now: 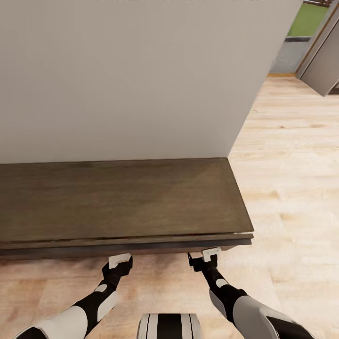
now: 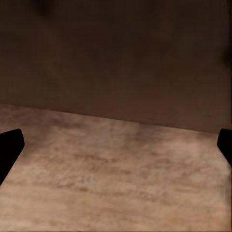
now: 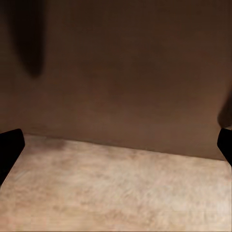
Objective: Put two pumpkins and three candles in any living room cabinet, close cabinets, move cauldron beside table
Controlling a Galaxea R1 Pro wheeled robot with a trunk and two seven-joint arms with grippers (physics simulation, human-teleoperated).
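Note:
A long, low, dark brown cabinet (image 1: 122, 197) stands against a pale wall, its right end in the head view. Its front edge shows a thin seam just under the top. My left gripper (image 1: 120, 260) and right gripper (image 1: 207, 256) are both low at that front edge, side by side. In the left wrist view the dark cabinet front (image 2: 116, 58) rises above the floor, with black fingertips (image 2: 9, 145) far apart at the frame's sides. The right wrist view has the same front (image 3: 116, 72) between spread fingertips (image 3: 9, 145). Both grippers are open and empty. Pumpkins, candles, cauldron and table are out of view.
A pale wall (image 1: 132, 80) rises behind the cabinet and ends at its right corner. Light wood floor (image 1: 292, 179) runs to the right, toward a grey door (image 1: 322, 61) and a green patch outside. My own base (image 1: 169, 327) is at the lower edge.

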